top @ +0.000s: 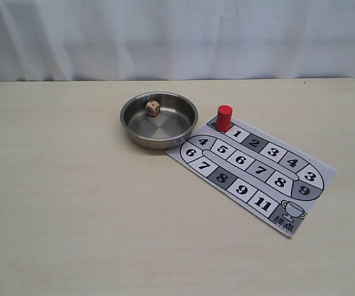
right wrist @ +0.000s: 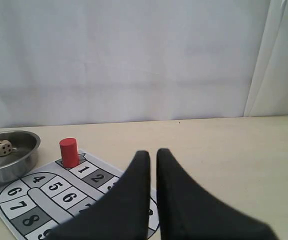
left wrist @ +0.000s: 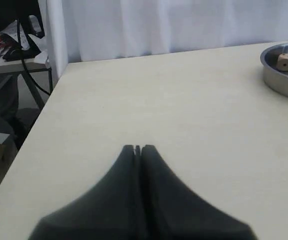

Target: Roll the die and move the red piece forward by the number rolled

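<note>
The die (top: 153, 108) is a small tan cube with dark pips, resting inside the steel bowl (top: 128, 126) near its far wall. The red piece (top: 224, 118) stands upright on the start square of the printed board (top: 226, 179), just before square 1. Neither gripper shows in the exterior view. My left gripper (left wrist: 137, 148) hovers shut and empty over bare table, far from the bowl (left wrist: 276, 80) and die (left wrist: 285, 61). My right gripper (right wrist: 153, 152) is shut with a thin slit and holds nothing; it is off the board (right wrist: 48, 190), short of the red piece (right wrist: 69, 152) and die (right wrist: 3, 147).
The light wooden table (top: 72, 216) stretches wide left of and in front of the bowl. A white curtain (top: 177, 37) hangs behind the far edge. The left wrist view shows the table's edge, with clutter and another table (left wrist: 8, 60) beyond it.
</note>
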Robot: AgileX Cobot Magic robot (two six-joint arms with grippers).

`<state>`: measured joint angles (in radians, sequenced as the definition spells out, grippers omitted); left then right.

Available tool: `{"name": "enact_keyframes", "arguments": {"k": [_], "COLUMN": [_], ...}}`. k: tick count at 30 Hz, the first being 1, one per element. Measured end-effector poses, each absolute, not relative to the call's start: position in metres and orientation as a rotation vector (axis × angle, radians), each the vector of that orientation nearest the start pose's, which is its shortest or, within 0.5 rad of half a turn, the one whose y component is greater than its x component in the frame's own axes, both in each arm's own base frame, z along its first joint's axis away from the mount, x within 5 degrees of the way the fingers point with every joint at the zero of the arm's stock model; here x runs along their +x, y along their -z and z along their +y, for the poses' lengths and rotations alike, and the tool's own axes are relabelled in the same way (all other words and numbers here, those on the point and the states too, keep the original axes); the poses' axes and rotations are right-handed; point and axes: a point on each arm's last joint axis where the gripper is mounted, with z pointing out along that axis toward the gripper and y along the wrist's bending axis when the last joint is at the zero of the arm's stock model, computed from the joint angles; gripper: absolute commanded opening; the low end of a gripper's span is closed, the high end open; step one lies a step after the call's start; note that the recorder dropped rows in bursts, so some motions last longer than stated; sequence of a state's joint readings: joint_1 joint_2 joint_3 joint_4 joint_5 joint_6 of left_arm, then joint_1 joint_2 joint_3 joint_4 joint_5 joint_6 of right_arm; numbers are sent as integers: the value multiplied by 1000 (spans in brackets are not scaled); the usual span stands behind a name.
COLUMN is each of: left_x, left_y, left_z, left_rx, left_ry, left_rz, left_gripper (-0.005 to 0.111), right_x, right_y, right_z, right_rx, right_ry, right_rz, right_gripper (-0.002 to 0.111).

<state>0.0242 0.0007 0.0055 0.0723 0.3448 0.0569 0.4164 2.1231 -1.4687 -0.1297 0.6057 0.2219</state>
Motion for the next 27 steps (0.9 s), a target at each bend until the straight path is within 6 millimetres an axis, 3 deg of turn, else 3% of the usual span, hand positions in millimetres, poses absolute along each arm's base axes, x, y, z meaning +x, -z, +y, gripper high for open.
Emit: {"name": "enact_keyframes", "arguments": {"k": [10,14,16,17,20,23,27], "left_x": [56,52,47,41,20,3,10], "left_y": [-217,-233,-252,-273,-320,-357,-384], "left_z": [2,3,3,3,0,-4,-6], "left_rx": [-58,-218,-244,-249,-234,-140,-67], "left_ry": [18,214,270,296,311,203,136], "left_rz": [1424,1254,1184,1158,1206,1362,1625], "left_gripper": [0,0,0,0,0,0,0], "right_x": [405,405,405,405,405,405,405], "right_y": [-143,-143,-143,-143,-143,-143,-143], "right_z": [172,172,172,172,172,172,172], "right_rx": [-390,-390,-390,-390,-390,-390,-390], "right_ry": [-49,-49,-49,-49,-49,-49,-49], "right_rz": [2707,2707,2707,2707,2707,2707,2707], "right_gripper": [4,4,4,4,4,4,4]}}
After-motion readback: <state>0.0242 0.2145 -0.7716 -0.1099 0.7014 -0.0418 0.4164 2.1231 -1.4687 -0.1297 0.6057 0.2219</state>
